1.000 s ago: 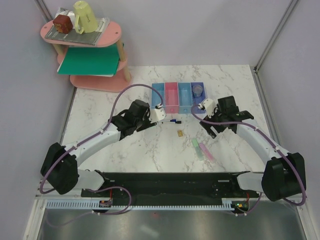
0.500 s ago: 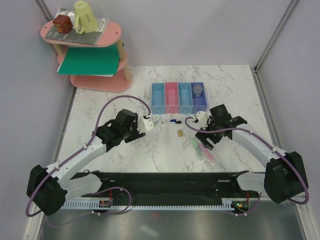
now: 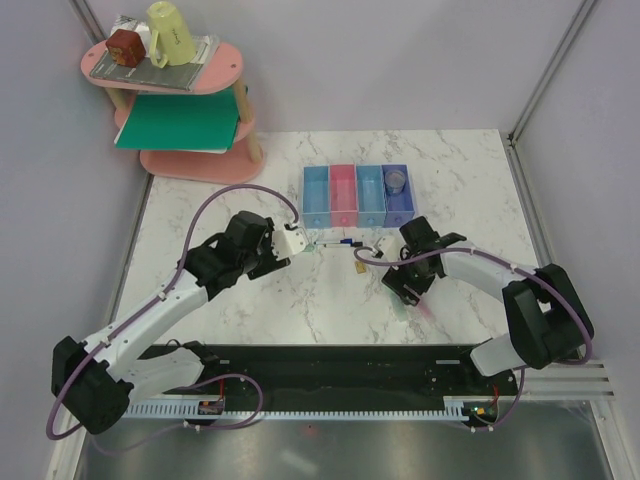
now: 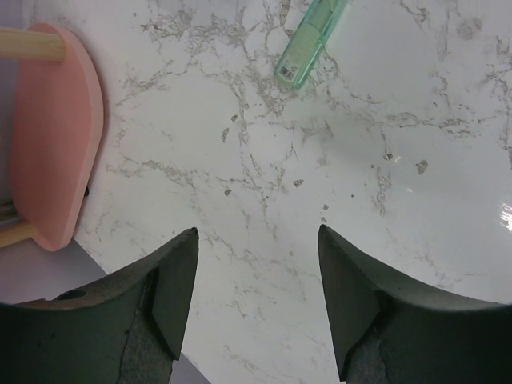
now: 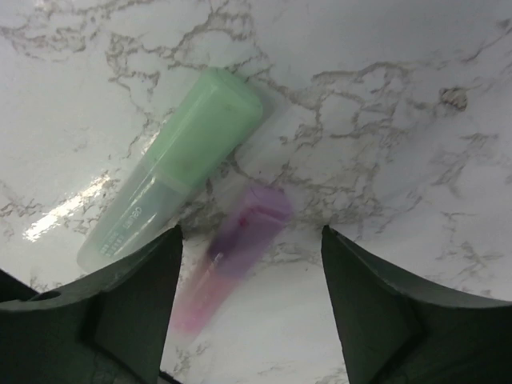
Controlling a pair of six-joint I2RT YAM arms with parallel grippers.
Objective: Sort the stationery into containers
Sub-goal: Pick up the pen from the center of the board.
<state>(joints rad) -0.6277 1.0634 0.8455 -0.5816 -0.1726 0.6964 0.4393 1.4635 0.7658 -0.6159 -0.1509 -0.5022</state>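
The four joined bins (image 3: 357, 196) stand at the table's far middle, and the bluish-grey roll (image 3: 396, 181) lies in the purple-blue one. Two thin white markers (image 3: 338, 242) lie in front of the bins, with the tan block (image 3: 358, 266) just nearer. My left gripper (image 3: 303, 243) is open and empty by the markers' left end. In the left wrist view a pale green pen-like end (image 4: 312, 38) lies ahead of its fingers. My right gripper (image 3: 400, 290) is open, low over the pale green bar (image 5: 178, 160) and the pink bar (image 5: 240, 236). The pink bar lies between its fingers.
A pink tiered shelf (image 3: 190, 165) stands at the back left with a yellow cup (image 3: 172, 33), a red-brown block (image 3: 126, 46) and a green sheet. Its base shows in the left wrist view (image 4: 56, 136). Grey walls close in the table.
My left gripper drew back from the bins, toward me and left. My right gripper moved from the purple-blue bin down over the green and pink bars.
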